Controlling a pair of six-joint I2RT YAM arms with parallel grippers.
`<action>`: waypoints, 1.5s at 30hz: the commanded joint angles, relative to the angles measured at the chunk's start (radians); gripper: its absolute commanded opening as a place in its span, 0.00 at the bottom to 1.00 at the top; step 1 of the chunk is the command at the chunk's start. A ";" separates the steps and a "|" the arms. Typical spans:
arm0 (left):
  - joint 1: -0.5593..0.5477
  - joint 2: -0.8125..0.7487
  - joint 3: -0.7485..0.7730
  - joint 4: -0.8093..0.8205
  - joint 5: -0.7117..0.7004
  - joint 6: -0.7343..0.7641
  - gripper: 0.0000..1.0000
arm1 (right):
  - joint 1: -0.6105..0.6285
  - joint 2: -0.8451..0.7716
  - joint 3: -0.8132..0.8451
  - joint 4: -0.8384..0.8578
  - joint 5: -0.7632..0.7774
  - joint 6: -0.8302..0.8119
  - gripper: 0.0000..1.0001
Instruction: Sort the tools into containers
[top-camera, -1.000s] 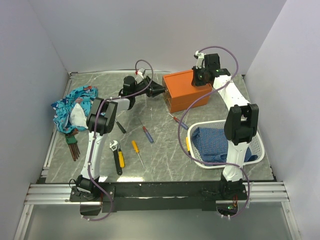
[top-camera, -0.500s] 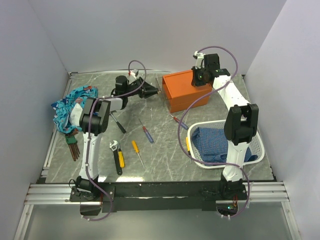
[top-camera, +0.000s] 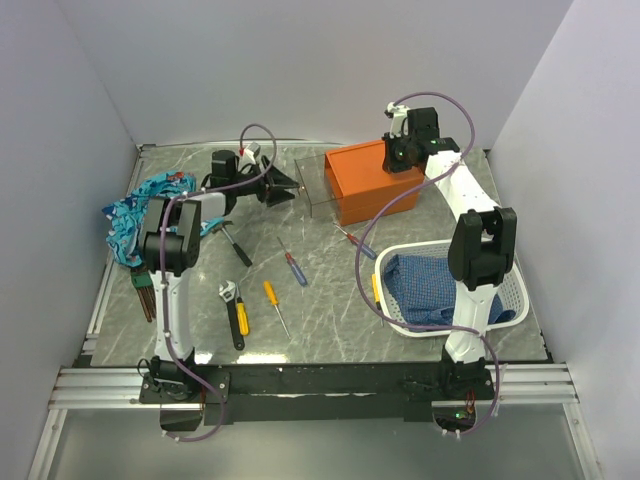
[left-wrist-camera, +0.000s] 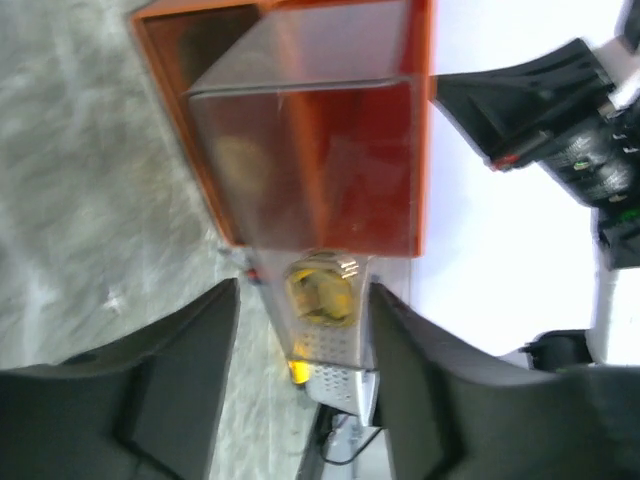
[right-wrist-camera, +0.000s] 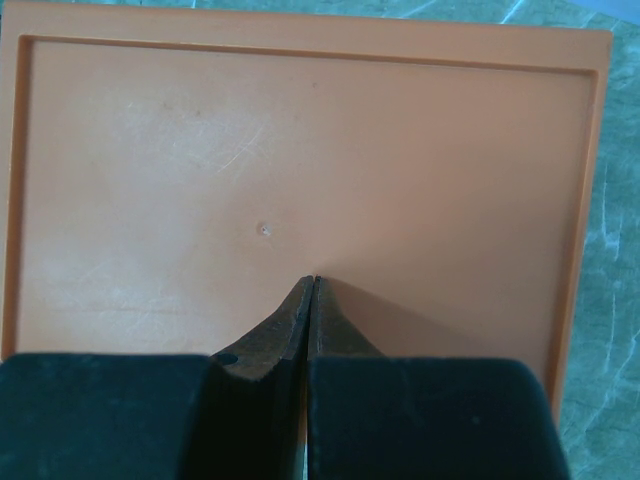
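A crumpled blue patterned cloth (top-camera: 150, 205) is seen far left. The left gripper (top-camera: 284, 186) is held wide apart just left of a clear plastic drawer (top-camera: 315, 183), which is drawn out of the orange rectangular box (top-camera: 370, 188) at far centre. Slim screwdrivers (top-camera: 293, 266) are scattered nearer. The right gripper (right-wrist-camera: 313, 288) is pressed shut on the box's top.

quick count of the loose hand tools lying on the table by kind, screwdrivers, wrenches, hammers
screwdrivers: 4, orange handle, red and blue, red and blue, yellow handle
wrench: 1
hammer: 1
total: 6
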 joint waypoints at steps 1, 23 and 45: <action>0.016 -0.111 -0.006 -0.268 -0.036 0.195 0.68 | 0.004 0.061 -0.015 -0.075 0.048 -0.021 0.01; 0.087 -0.580 -0.168 -0.851 -0.702 0.453 0.78 | 0.218 -0.295 -0.191 0.098 0.102 -0.075 0.61; 0.360 -1.068 -0.313 -0.865 -0.716 0.562 0.90 | 0.774 -0.354 -0.518 0.011 0.216 0.374 0.68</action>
